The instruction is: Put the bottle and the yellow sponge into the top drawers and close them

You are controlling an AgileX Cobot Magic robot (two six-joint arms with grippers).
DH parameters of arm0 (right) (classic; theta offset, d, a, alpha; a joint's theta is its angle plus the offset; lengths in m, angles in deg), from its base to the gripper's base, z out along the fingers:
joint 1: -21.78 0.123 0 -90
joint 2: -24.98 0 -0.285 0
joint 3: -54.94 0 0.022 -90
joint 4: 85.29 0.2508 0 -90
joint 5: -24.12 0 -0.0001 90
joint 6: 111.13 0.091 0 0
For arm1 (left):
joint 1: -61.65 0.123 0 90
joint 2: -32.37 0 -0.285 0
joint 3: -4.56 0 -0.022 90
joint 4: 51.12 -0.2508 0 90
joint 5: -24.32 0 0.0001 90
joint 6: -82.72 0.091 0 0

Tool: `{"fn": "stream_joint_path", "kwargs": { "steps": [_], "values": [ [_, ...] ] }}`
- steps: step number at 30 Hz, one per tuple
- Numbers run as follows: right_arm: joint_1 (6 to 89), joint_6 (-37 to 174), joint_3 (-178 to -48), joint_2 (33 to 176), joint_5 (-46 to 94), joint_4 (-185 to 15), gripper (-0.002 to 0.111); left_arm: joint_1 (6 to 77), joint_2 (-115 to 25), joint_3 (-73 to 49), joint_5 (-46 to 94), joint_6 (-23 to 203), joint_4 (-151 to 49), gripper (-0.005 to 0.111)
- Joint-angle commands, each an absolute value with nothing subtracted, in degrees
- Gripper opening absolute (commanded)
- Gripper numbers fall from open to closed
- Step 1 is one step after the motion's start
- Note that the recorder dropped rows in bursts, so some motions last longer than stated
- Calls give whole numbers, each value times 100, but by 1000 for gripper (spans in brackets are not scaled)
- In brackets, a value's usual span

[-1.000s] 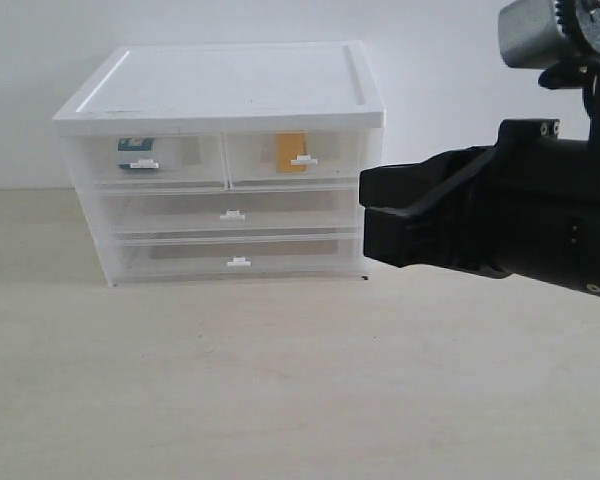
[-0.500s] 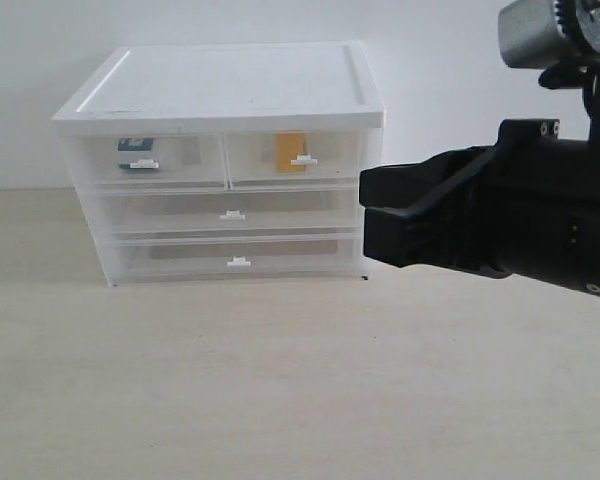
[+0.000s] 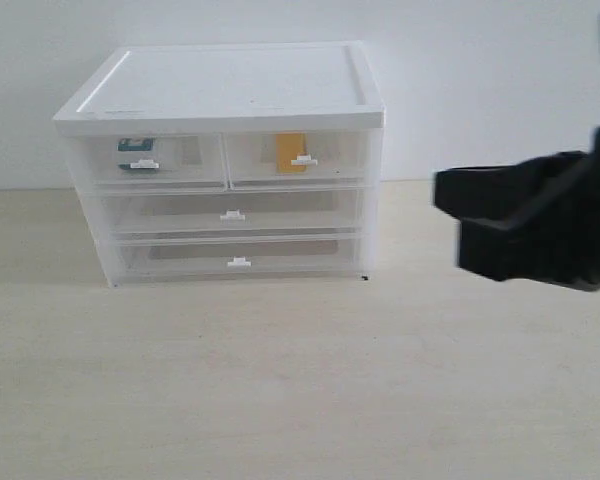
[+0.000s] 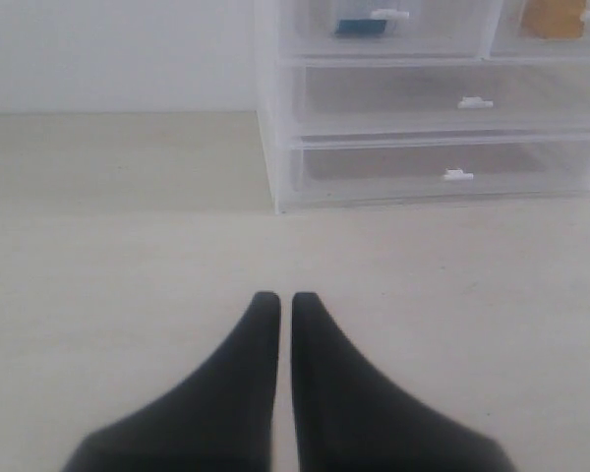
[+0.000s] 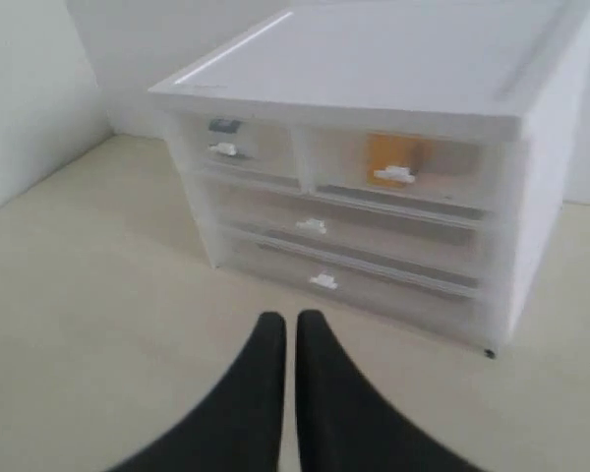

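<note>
The bottle (image 3: 136, 152) and the yellow sponge (image 3: 290, 152) sit inside the shut top drawers (image 3: 205, 160), both pairs of jaws pressed together and empty, so the likeliest mishap is the right arm (image 3: 540, 235) clipping the cabinet (image 3: 220, 85) on a careless swing.

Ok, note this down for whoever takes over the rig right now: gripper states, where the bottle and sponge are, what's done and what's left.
Left gripper: shut, empty, in front of the white-topped drawer unit.
Right gripper: shut, empty, clear of the unit.
Small white pill bottle with teal label: inside the left translucent top drawer.
Orange-yellow sponge block: inside the right top drawer.
Done: both stowed; both top drawers look pushed flush.
Left: nothing apparent.
</note>
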State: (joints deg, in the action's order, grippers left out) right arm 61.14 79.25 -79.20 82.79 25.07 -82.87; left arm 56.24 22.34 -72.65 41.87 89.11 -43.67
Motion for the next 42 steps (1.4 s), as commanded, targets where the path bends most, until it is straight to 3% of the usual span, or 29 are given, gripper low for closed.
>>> {"fn": "stream_joint_path", "kwargs": {
  "steps": [1, 7, 15, 35, 42],
  "values": [
    [5288, 8422, -7043, 7036, 2510, -8200, 0, 5582, 2244, -7266, 4195, 8917, -4386, 4],
    [4673, 8929, -5805, 5173, 2993, -8187, 0, 5582, 2244, -7266, 4195, 8917, -4386, 4],
    [4239, 8524, -4785, 3820, 3151, -8227, 0, 5582, 2244, -7266, 4195, 8917, -4386, 4],
    [3606, 6689, -4785, 3277, 634, -8308, 0, 5582, 2244, -7266, 4195, 8917, -4386, 4],
    [3609, 6689, -4785, 3277, 562, -8308, 0, 5582, 2244, -7266, 4195, 8917, -4386, 4]
  ]
}}
